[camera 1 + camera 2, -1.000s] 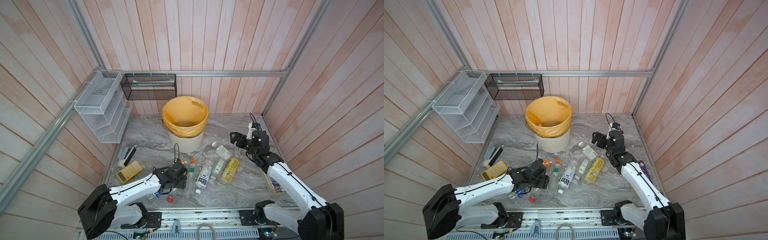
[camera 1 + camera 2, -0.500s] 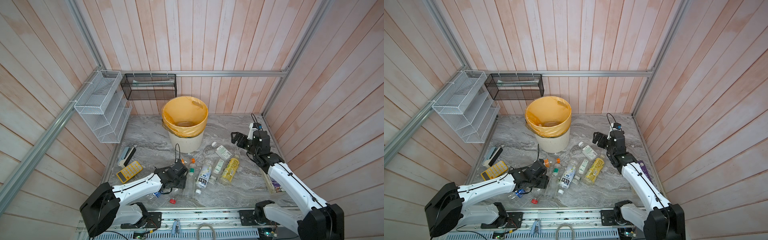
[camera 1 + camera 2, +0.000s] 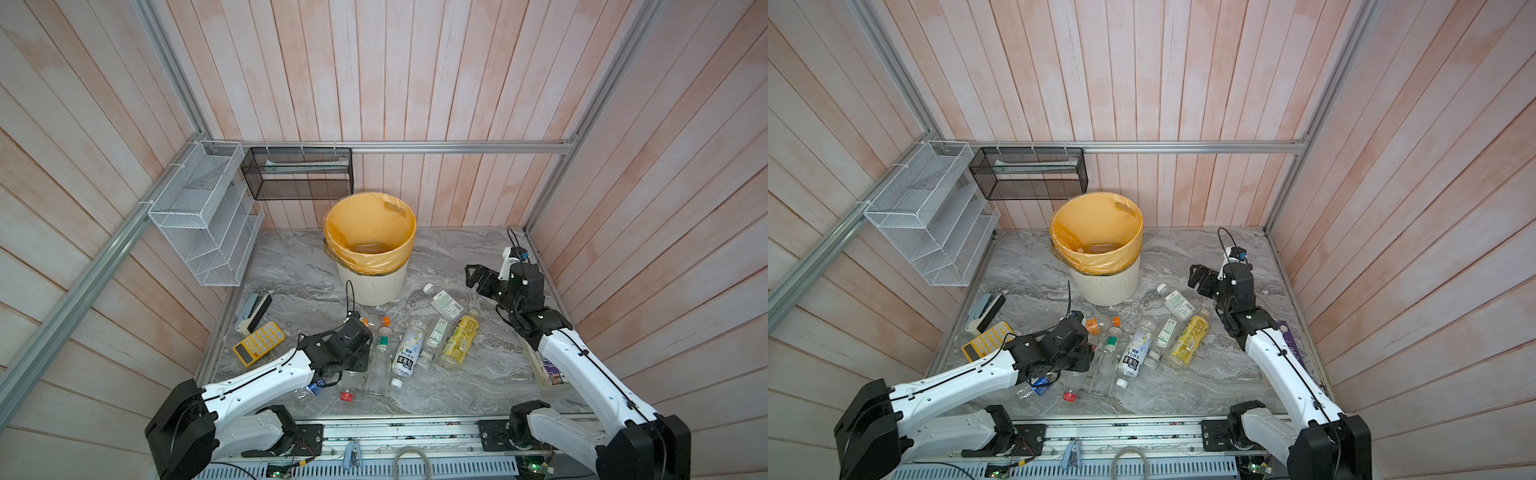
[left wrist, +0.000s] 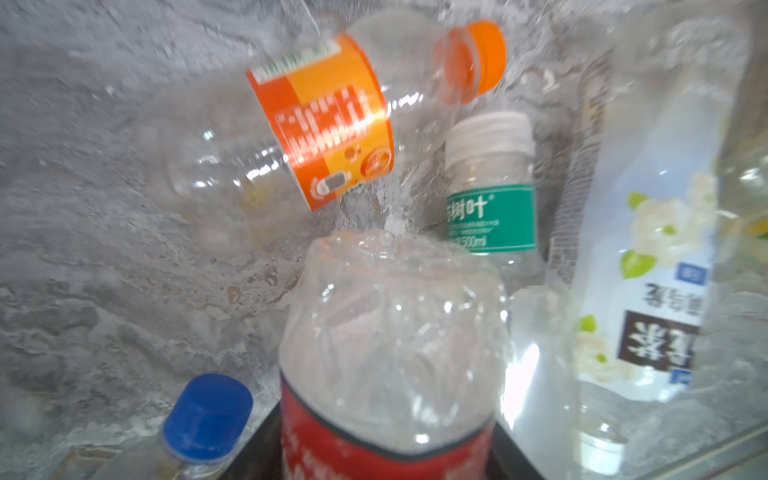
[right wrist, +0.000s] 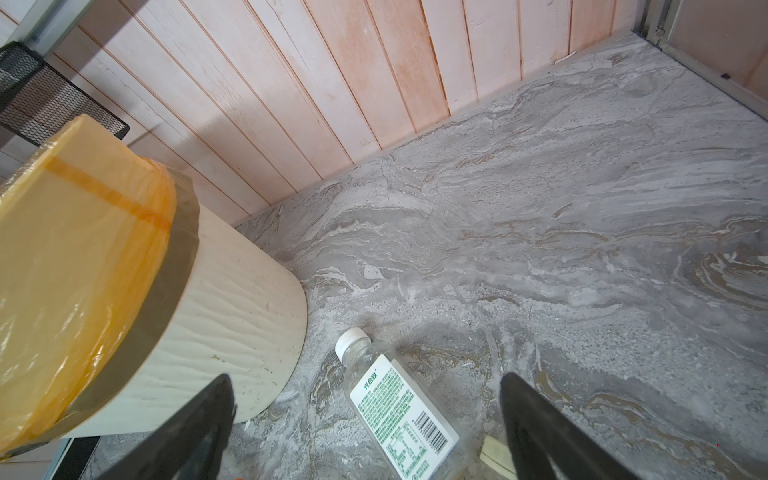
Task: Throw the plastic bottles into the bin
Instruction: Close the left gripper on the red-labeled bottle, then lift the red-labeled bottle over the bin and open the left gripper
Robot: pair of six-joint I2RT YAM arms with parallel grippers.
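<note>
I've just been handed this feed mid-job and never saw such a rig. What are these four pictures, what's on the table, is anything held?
Two white robot arms with two-fingered grippers share a grey table. The two wide pictures look down from overhead, almost identically; the two close-ups come from a camera on each wrist. Many plastic bottles lie on their sides before the bin; a yellow calculator lies further left. The left gripper has its jaws on either side of a red-labelled bottle, apparently gripping it. The right gripper is open and empty, pointed at a white-capped bottle beside the bin.
</note>
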